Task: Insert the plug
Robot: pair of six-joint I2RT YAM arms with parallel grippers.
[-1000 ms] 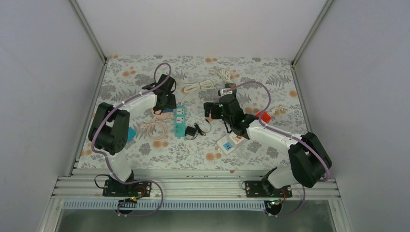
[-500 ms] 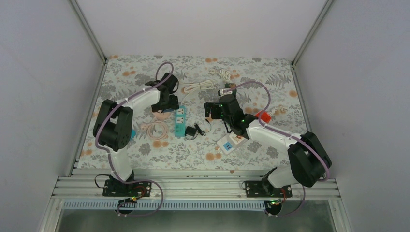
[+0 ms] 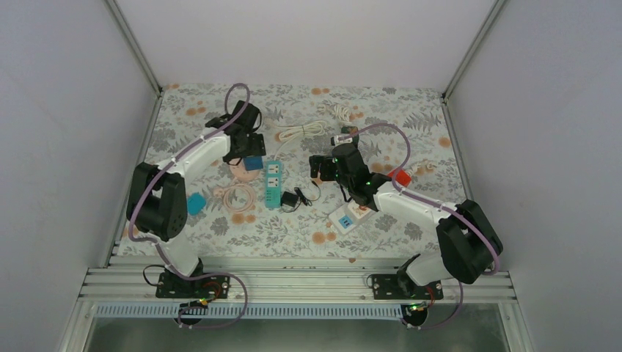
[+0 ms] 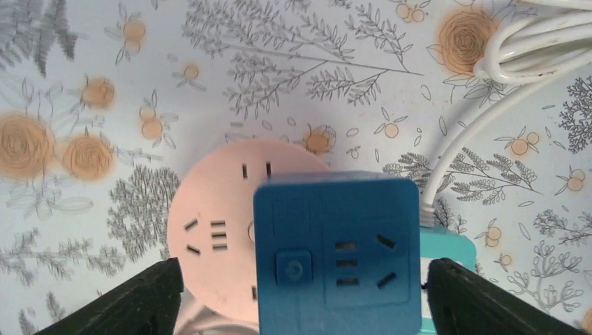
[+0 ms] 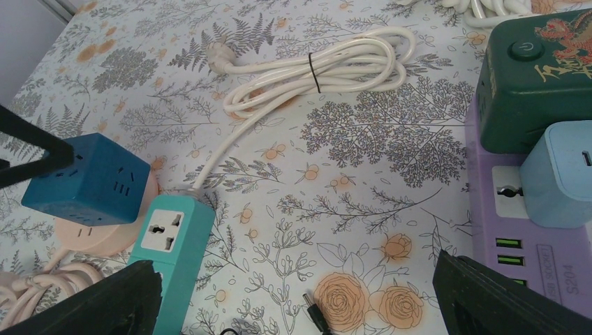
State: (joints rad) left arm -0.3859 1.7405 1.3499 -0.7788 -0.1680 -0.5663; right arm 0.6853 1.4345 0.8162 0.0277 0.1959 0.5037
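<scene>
Left wrist view, looking straight down at a flower-printed bench (image 4: 279, 56). The left hand (image 4: 304, 269) is spread wide, its two dark fingers at the lower corners of the frame, gripping nothing. Directly beneath it, between the fingers but touching neither, sits a blue cube (image 4: 335, 258) with a power button and socket slots on its top face. The cube rests on a pink disc (image 4: 209, 223) and covers the disc's right half, leaving socket slots bare to the left and on the far side. Just right of the cube is the end of a teal strip (image 4: 447, 244), with a white cable (image 4: 475, 132) running away from it.

In the right wrist view, the right hand (image 5: 294, 265) is also open and empty, held above the bench. The cube and disc lie ahead of it to the left, and there the cube looks slightly tilted.

The cube appears to be placed on the disc, so most of the insertion seems done. Its prongs are hidden, so whether it is fully seated cannot be told. A final press down may remain.
</scene>
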